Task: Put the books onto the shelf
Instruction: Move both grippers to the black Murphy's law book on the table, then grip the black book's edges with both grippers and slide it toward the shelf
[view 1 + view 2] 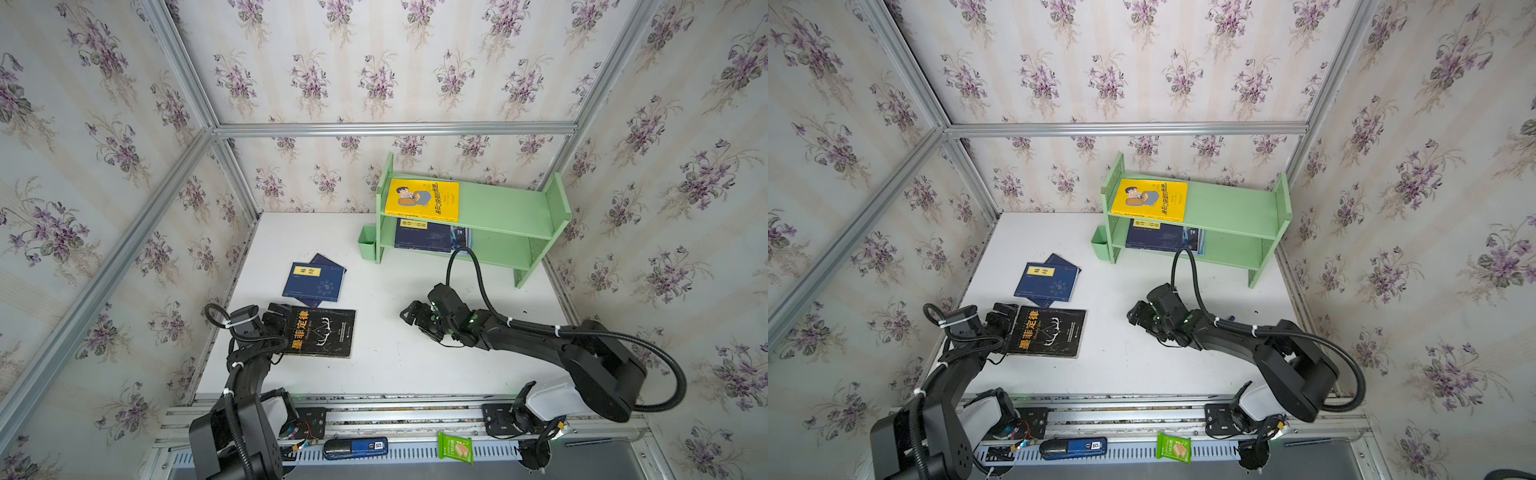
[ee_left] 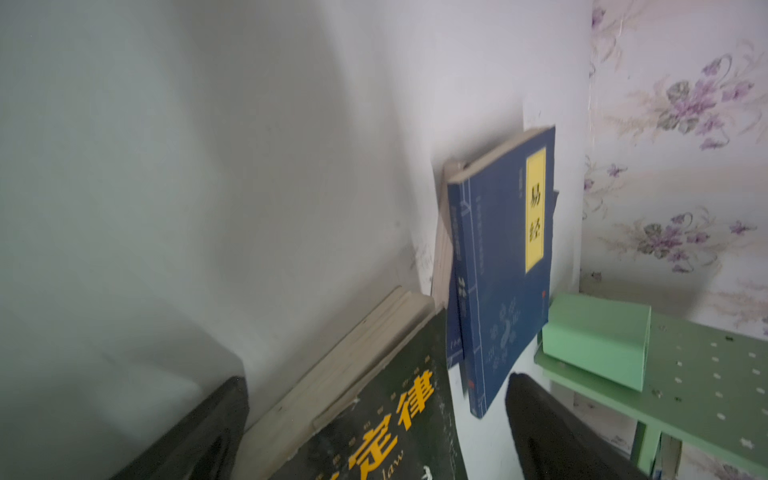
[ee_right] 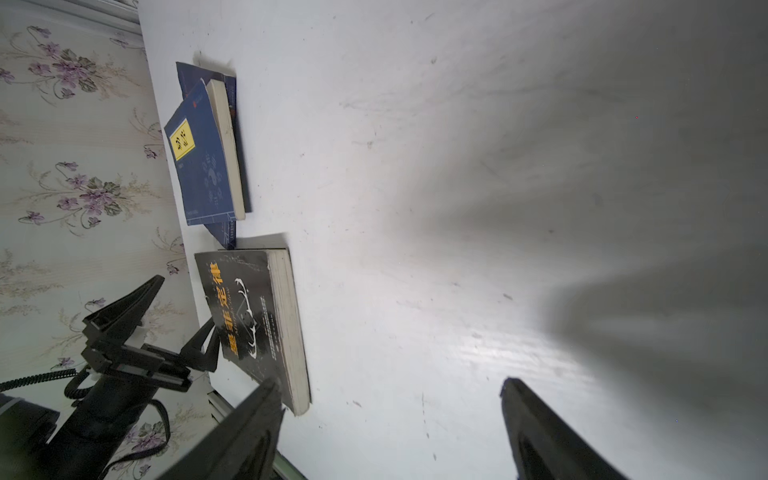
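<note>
Black book point(image 1: 320, 332) w/ gold chars laid flat on tabletop point(image 1: 395, 353); left tool point(image 1: 279, 316) spread at its edge. Navy books point(image 1: 313, 282), yellow label, stacked just beside. Yellow cartoon book point(image 1: 422, 199) seen on shelf point(image 1: 507, 208) top tier. Right tool point(image 1: 415, 323) spread, nothing held.

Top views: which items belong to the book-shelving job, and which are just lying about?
Job: green shelf, yellow book, navy book and magazine on its lower tier, two stacked navy books, black book.
Lying about: blue pen-like item, green snack packet.

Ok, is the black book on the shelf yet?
No, the black book lies flat on the table beside the left gripper, apart from the shelf.
</note>
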